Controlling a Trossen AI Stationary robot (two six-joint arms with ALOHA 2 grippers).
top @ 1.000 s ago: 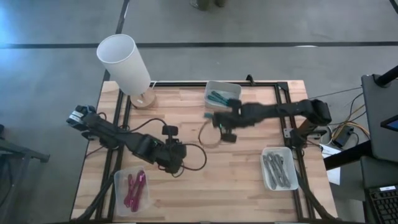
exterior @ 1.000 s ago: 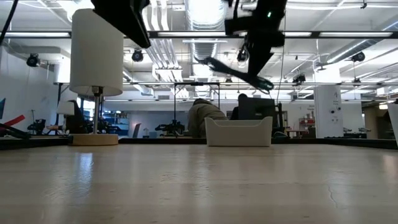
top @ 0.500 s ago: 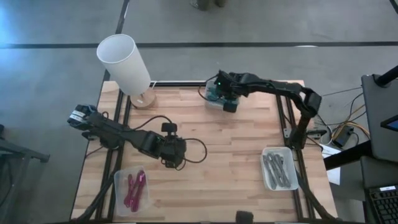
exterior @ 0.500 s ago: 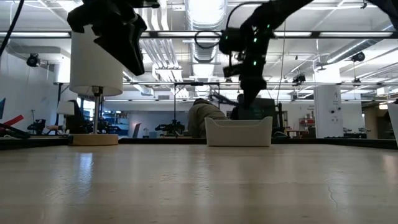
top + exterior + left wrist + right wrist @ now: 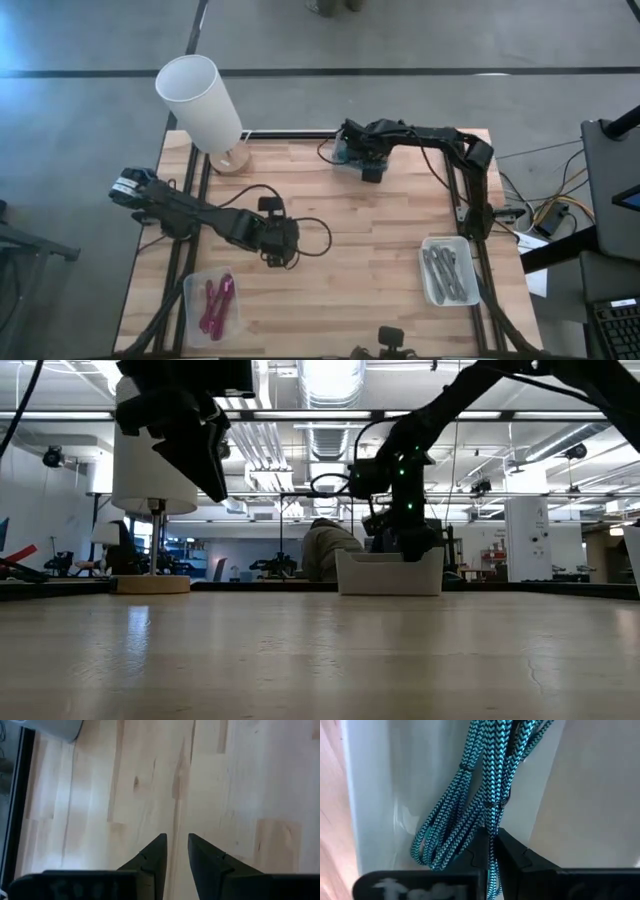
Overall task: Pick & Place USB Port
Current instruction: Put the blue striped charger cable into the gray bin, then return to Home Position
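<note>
Only my right wrist view shows the teal braided USB cable [image 5: 475, 795] pinched in the right gripper [image 5: 491, 851], inside the white bin [image 5: 345, 150]. Left gripper [image 5: 175, 851] slightly parted, empty, hovering mid-table.

Evenly and brightly lit from above by long ceiling light strips [image 5: 330, 380]. Soft sheen across the pale wooden tabletop [image 5: 320, 660] in the low view, arms silhouetted almost black against the glowing room. Faint shadows under the arms from above. Sharp weave on the teal braided cable [image 5: 470, 805]; blurred foreground.
</note>
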